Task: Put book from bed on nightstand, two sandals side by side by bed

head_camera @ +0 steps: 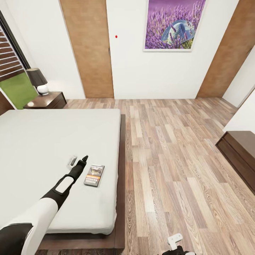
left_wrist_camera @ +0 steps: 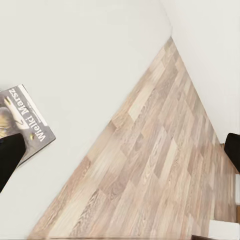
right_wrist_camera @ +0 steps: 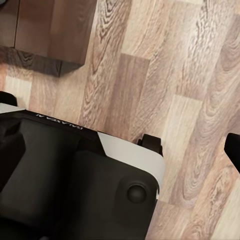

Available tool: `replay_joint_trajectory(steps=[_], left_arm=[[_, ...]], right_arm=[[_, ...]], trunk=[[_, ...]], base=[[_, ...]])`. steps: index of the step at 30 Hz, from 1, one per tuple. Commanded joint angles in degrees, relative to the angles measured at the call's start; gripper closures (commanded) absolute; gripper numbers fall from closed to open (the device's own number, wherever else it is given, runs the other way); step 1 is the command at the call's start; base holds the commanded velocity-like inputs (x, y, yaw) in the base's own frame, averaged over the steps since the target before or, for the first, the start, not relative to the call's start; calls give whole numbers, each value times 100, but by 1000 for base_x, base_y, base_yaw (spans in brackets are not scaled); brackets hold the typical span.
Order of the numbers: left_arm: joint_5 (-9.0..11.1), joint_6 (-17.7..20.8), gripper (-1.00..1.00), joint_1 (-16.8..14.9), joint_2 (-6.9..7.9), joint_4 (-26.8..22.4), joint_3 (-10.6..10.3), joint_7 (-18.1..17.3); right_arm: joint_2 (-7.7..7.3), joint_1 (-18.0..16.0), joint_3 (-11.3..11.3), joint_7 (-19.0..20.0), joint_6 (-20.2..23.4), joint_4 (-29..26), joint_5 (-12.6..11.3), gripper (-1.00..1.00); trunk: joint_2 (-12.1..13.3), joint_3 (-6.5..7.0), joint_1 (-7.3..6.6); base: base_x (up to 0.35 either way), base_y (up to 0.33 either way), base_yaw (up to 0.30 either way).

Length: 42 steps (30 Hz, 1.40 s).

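The book (head_camera: 94,175) lies flat on the white mattress of the bed (head_camera: 42,141), near its right edge; in the left wrist view the book (left_wrist_camera: 27,120) shows its grey cover. My left gripper (head_camera: 82,161) hovers just left of the book, above the mattress, open and holding nothing (left_wrist_camera: 120,155). A nightstand (head_camera: 47,101) of dark wood stands at the bed's far left corner. My right gripper (head_camera: 175,243) hangs low over the floor beside my base, open and holding nothing (right_wrist_camera: 120,150). The sandals are out of view.
A lamp (head_camera: 38,81) stands on the nightstand. A long dark cabinet (head_camera: 241,152) lines the right wall. Wood-plank floor (head_camera: 170,148) stretches between bed and cabinet. Two brown doors (head_camera: 88,49) and a lavender picture (head_camera: 173,24) are on the far wall.
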Motion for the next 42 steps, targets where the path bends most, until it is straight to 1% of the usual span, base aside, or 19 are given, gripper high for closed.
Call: replay_joint_trajectory(steps=[1,7,16,20,42], left_arm=[[37,8,-100,-6,-5,9,-1,-12],[70,70,-100,0,-16,17,40,45],[80,213,-100,-3,-25,4,45,68],[78,257,-100,-6,4,-39,31,61],[60,267,-100,11,33,-55,41,-45]], right_arm=[[-5,-3,36,-7,33,-12,-59,-100],[3,-3,46,-8,32,-11,-59,-100],[5,-3,52,-9,32,-11,-59,-100],[6,-3,46,-9,32,-11,-59,-100],[12,-3,59,-9,24,-11,-59,-100]], trunk=[[-11,-19,3],[-11,-75,3],[-11,-159,3],[-11,-197,3],[-11,-403,3]], base=[[0,0,0],[0,0,0],[0,0,0],[0,0,0],[0,0,0]])
